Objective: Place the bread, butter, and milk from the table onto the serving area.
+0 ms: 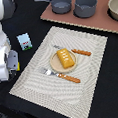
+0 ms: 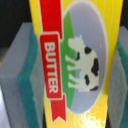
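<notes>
The bread (image 1: 66, 58), a golden-orange loaf, lies on the round tan plate (image 1: 53, 66) in the middle of the beige striped serving area (image 1: 47, 91). The milk (image 1: 25, 42) stands on the black table (image 1: 27, 19), just off the mat's edge on the exterior view's left. In the wrist view the yellow butter (image 2: 75, 30) with its red label and cow picture fills the frame, held between grey and teal finger pads (image 2: 20, 80). My gripper (image 2: 70, 65) is shut on it. In the exterior view my gripper (image 1: 15, 63) is at the far left, beside the mat, and the butter is mostly hidden there.
A fork (image 1: 48, 71) and knife (image 1: 82, 52) with orange handles lie beside the plate. A reddish-brown board (image 1: 100, 21) at the back carries two grey pots (image 1: 61, 3) (image 1: 85, 6) and a bowl (image 1: 115, 9).
</notes>
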